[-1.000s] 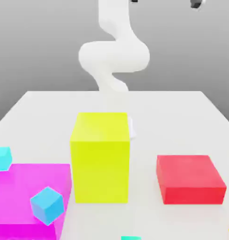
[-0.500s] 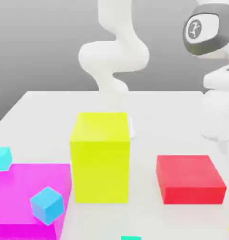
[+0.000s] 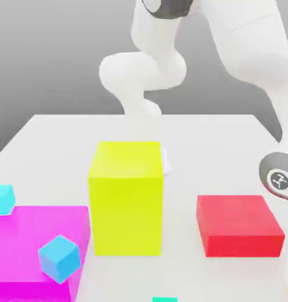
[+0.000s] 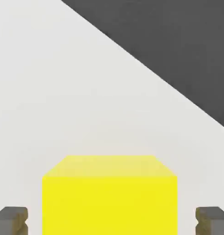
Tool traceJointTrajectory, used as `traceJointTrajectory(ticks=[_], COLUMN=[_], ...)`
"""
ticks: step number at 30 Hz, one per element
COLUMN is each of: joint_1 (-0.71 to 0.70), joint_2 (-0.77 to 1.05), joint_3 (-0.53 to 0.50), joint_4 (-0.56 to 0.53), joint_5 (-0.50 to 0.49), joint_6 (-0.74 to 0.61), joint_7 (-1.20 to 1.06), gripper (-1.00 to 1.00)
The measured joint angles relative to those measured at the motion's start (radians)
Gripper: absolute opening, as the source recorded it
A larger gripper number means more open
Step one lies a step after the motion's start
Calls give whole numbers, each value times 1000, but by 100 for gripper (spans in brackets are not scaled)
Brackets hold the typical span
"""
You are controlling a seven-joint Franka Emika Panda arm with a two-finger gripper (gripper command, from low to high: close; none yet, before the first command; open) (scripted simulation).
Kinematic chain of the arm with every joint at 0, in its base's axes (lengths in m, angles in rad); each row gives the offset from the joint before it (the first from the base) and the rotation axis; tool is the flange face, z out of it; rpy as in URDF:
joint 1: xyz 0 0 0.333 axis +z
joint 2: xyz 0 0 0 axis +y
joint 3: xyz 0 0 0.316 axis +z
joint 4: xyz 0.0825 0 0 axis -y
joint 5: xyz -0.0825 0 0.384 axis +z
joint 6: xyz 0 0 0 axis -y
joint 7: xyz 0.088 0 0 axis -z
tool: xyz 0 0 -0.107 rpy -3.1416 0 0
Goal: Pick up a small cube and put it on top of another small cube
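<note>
The small yellow cube [image 4: 109, 197] lies on the white table, seen close up in the hand view. My gripper [image 4: 111, 221] straddles it, one dark fingertip [image 4: 10, 221] on each side, with a narrow gap left between each fingertip and the cube's faces. In the exterior view the arm's wrist [image 3: 278, 177] hangs low at the exterior view's right edge, and the hand covers the yellow cube there. The other small cube, cyan-turquoise [image 3: 2, 199], rests at the exterior view's far left, on the back edge of the magenta block.
A tall yellow block [image 3: 127, 197] stands mid-table, a flat red block [image 3: 239, 225] to its right. A magenta block [image 3: 34, 248] at the left carries a sky-blue cube [image 3: 59, 258]. A teal-green cube [image 3: 165, 299] peeks at the front edge.
The arm swung down at the exterior view's right until the hand reached table level. It now covers the yellow cube that showed at the bottom right corner. The blocks stayed put.
</note>
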Motion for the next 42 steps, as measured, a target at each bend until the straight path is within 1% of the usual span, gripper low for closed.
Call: traceJointTrajectory(ticks=[4, 8, 23, 24, 27, 30, 32, 34, 35, 40, 41, 42], joint_1=[3, -37, -407, -445, -623, -804, -855, -861, -860, -865, -866, -867], joint_2=[5, -115, -463, -489, -576, -679, -684, -635, -609, -609, -597, -607], joint_3=[-2, 37, -279, -304, -385, -494, -538, -547, -549, -549, -548, -547], joint_4=[1, -29, -255, -273, -326, -375, -403, -426, -435, -435, -440, -437], joint_5=[-1, 57, 141, 149, 180, 232, 275, 305, 316, 316, 320, 316], joint_6=[4, -84, -187, -193, -218, -264, -241, -171, -137, -137, -120, -133], joint_7=[0, -40, -101, -107, -131, -175, -211, -235, -243, -243, -246, -243], gripper=[-100, -100, -100, -100, -100, -100, -100, -100, 100, 100, 100, 100])
